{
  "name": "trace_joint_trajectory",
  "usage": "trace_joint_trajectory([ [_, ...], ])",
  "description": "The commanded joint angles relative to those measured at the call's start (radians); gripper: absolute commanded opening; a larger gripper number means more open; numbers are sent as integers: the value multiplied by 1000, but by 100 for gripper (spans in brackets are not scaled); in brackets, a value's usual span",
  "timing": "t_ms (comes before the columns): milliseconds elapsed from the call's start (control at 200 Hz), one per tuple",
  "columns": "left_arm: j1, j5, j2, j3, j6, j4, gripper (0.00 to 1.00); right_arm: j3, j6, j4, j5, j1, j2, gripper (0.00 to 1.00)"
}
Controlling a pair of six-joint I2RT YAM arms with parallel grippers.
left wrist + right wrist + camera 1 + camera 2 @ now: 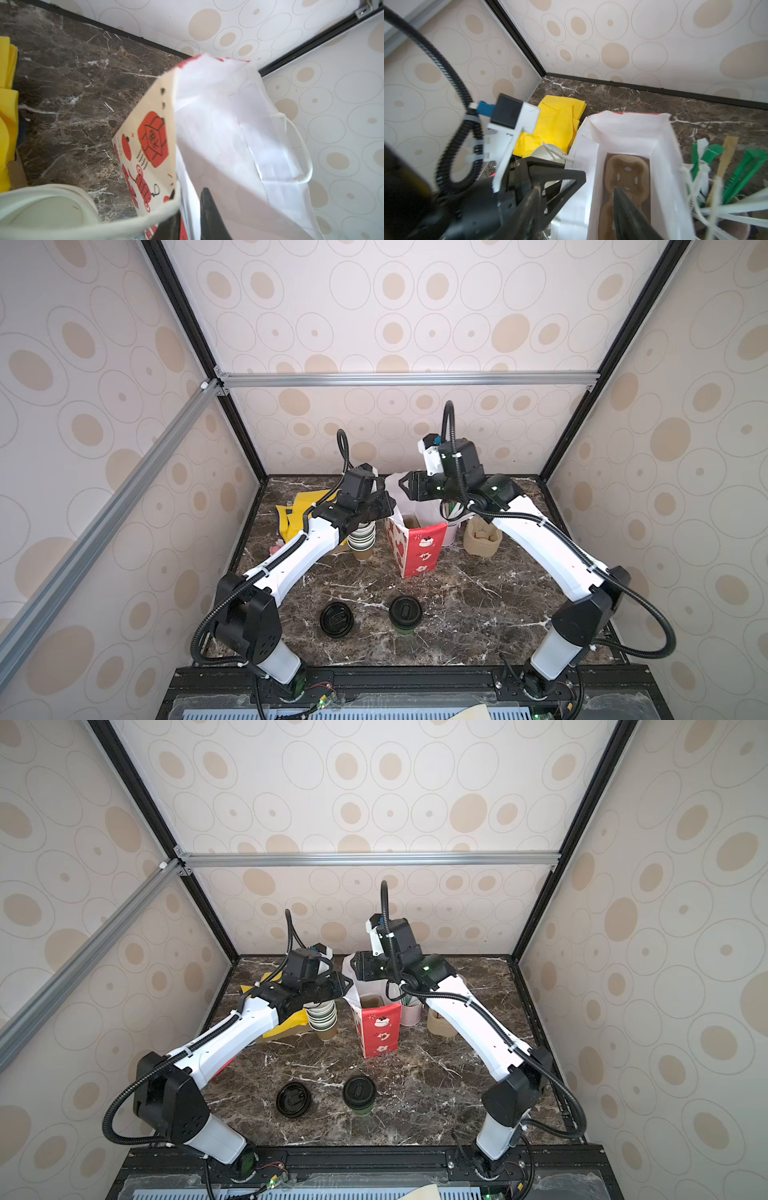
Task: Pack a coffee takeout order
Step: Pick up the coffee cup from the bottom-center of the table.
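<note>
A red-and-white paper bag [417,549] stands open at the table's middle back. The brown pulp cup tray [626,176] lies flat on its bottom. My left gripper [190,207] straddles the bag's left wall, one finger outside and one inside, slightly apart; the bag's string handle [124,222] crosses just in front of it. My right gripper [575,193] hovers open over the bag's mouth, one finger [629,209] above the tray. The green-sided cup with black lid [405,611] stands alone near the front. Yellow napkin paper [291,515] lies at the back left.
A lone black lid [336,619] lies left of the lidded cup. A stack of lidless cups [360,537] stands under my left arm. Right of the bag are a cup of straws and stirrers [726,176] and a beige basket [482,541].
</note>
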Motion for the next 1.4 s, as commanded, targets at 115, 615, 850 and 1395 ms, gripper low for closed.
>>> trace_joint_trajectory([
  [115,-4,-31,-69,-13,48,25,42,-91,37,-237,299,-9,-118,57],
  [615,0,-179,-287,42,231,-69,99,24,104,-554,147,-16,-136,62],
  [850,16,-261,-464,-63,142,-133,99,34,158,-665,140,71,-179,59],
  [1395,53,-405,-788,-444,-213,-172,96,11,754,-837,367,544,-35,63],
])
